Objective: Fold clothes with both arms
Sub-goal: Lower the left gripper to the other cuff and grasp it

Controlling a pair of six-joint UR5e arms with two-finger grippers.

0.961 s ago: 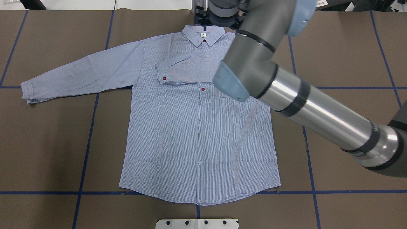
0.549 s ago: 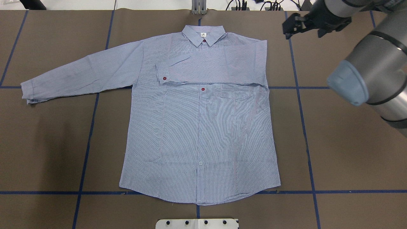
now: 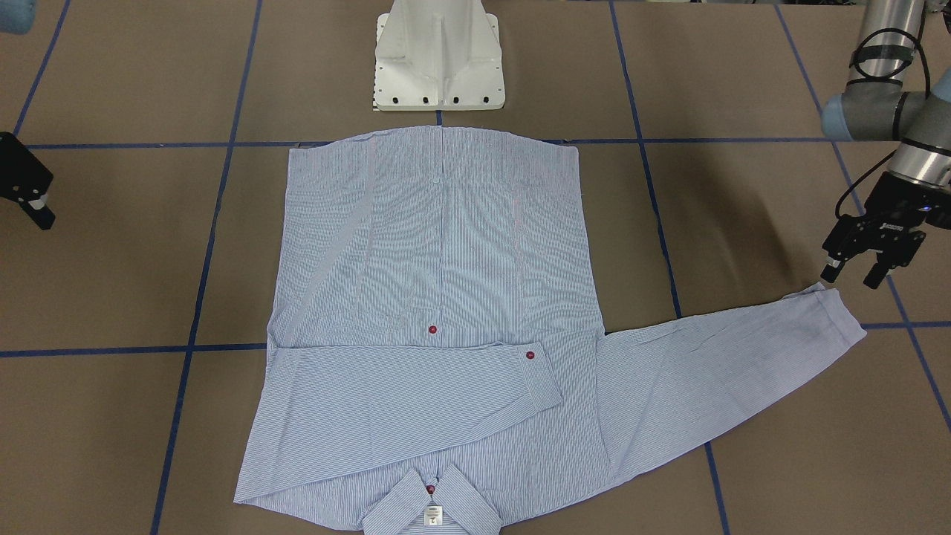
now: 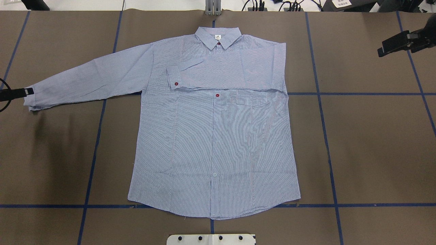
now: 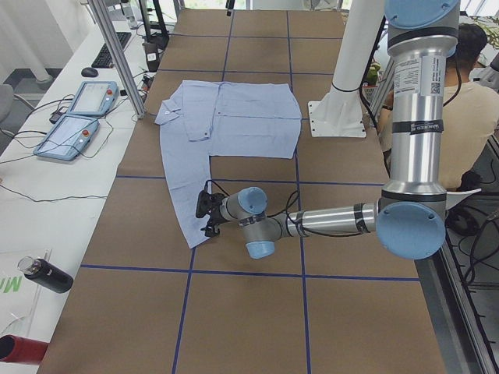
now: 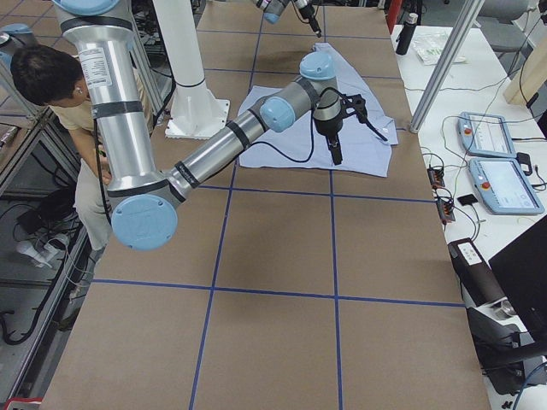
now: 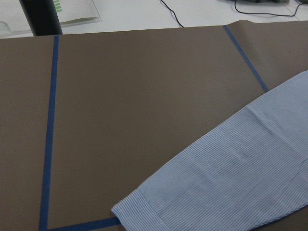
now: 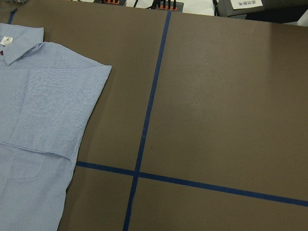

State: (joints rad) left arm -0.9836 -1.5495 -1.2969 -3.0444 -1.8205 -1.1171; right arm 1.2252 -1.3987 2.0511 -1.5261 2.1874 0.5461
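The light blue striped shirt (image 4: 214, 136) lies flat and front up, collar (image 4: 218, 35) at the table's far side. One sleeve is folded across the chest (image 4: 218, 73). The other sleeve (image 4: 92, 78) stretches out, its cuff (image 3: 836, 312) just beside my left gripper (image 3: 853, 273), which hovers open and holds nothing. The left wrist view shows that cuff (image 7: 144, 211) on the brown table. My right gripper (image 4: 396, 43) hangs off the shirt, well out past the folded shoulder (image 8: 91, 72); its jaws stand open. It also shows at the front view's edge (image 3: 26, 189).
The white pedestal base (image 3: 440, 59) stands at the shirt's hem side. Blue tape lines (image 4: 327, 143) cross the brown table cover. A person (image 5: 468, 86) sits behind the robot. Two tablets (image 5: 78, 117) and a dark bottle (image 5: 47, 274) lie on the side bench.
The right arm has swung off the shirt toward the table's far right corner. The left gripper has come into the overhead view beside the stretched sleeve's cuff. The shirt has not moved.
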